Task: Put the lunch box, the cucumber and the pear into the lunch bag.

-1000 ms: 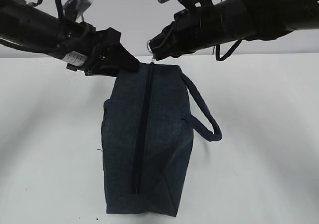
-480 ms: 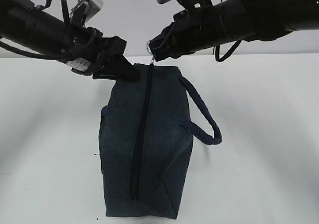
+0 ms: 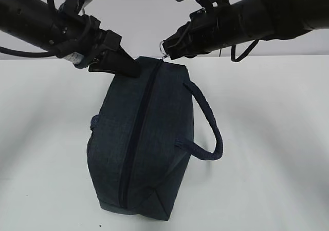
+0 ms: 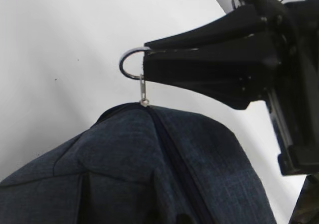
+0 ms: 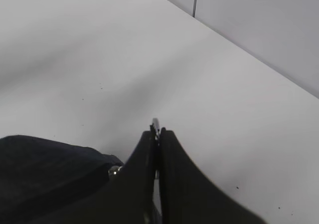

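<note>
The dark navy lunch bag is held up by its far end over the white table with its zipper shut and facing up. My left gripper is shut on the fabric at the bag's far left corner. Its fingertips are hidden behind the fabric in the left wrist view, where the bag fills the bottom. My right gripper is shut on the silver ring pull at the zipper's far end. The ring also shows in the left wrist view and the right wrist view. The lunch box, cucumber and pear are out of view.
The bag's padded loop handle hangs off its right side. The white table spreads on both sides of the bag. A pale wall stands behind the table.
The right gripper has shifted slightly right, holding up the bag's far end. The bag has tilted, and its near end has swung to the left.
</note>
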Controlling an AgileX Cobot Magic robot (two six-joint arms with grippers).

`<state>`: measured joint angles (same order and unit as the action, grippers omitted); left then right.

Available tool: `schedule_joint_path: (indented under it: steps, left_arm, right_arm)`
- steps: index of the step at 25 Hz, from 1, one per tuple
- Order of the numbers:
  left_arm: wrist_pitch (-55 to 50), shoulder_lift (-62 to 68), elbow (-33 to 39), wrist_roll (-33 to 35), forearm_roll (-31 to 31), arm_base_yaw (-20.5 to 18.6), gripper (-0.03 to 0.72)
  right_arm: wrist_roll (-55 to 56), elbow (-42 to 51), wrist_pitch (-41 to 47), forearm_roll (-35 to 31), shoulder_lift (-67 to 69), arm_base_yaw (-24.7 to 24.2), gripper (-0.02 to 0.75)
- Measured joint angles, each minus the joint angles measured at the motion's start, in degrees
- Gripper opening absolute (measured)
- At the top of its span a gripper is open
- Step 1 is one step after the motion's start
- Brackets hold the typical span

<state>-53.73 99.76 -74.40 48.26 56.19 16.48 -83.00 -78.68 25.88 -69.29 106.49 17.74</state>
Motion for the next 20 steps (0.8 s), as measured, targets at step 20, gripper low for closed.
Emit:
schedule_joint_path:
  steps: [20]
  left_arm:
    - [-5.7, -1.2, -5.6, 1.8, -0.2, 0.0, 0.011]
  right_arm:
    - [1.8, -0.6, 3.3, -5.9, 5.1, -4.3, 0.006]
